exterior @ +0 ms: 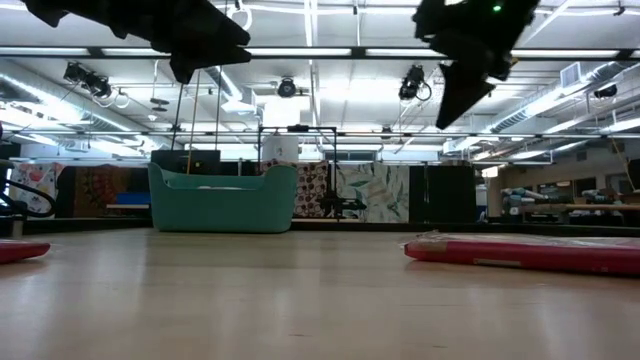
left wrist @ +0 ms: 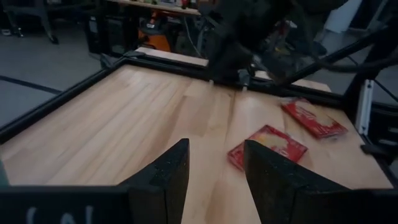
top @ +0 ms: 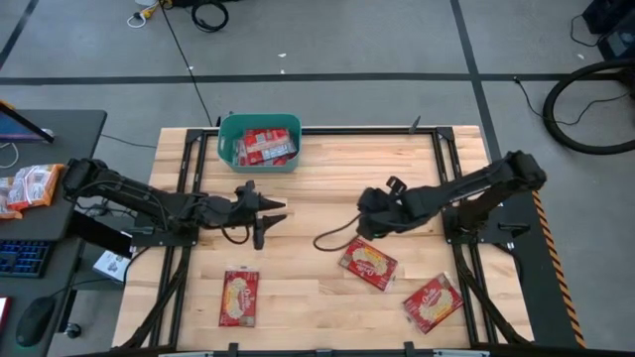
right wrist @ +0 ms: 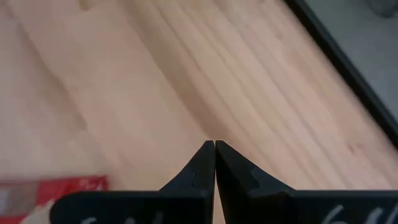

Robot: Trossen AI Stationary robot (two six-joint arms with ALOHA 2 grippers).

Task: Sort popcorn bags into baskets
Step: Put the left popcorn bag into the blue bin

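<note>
left gripper (top: 266,216): hanging over mid-table, fingers (left wrist: 169,177) spread, holding nothing
right gripper (top: 365,210): hovering above table, fingertips (right wrist: 214,149) pressed together, empty
popcorn bags: flat red packets, cream oval; three lying loose on table (top: 241,297) (top: 368,264) (top: 434,301)
teal basket (top: 225,147): sitting at far edge; only high view is showing packets (top: 266,146) inside
table (top: 317,169): pale wood planks, black frame

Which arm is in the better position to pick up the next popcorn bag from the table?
Right, probably. The right gripper hangs just beside the middle popcorn bag, but its fingers are shut. The left gripper is open, farther from any bag.
</note>
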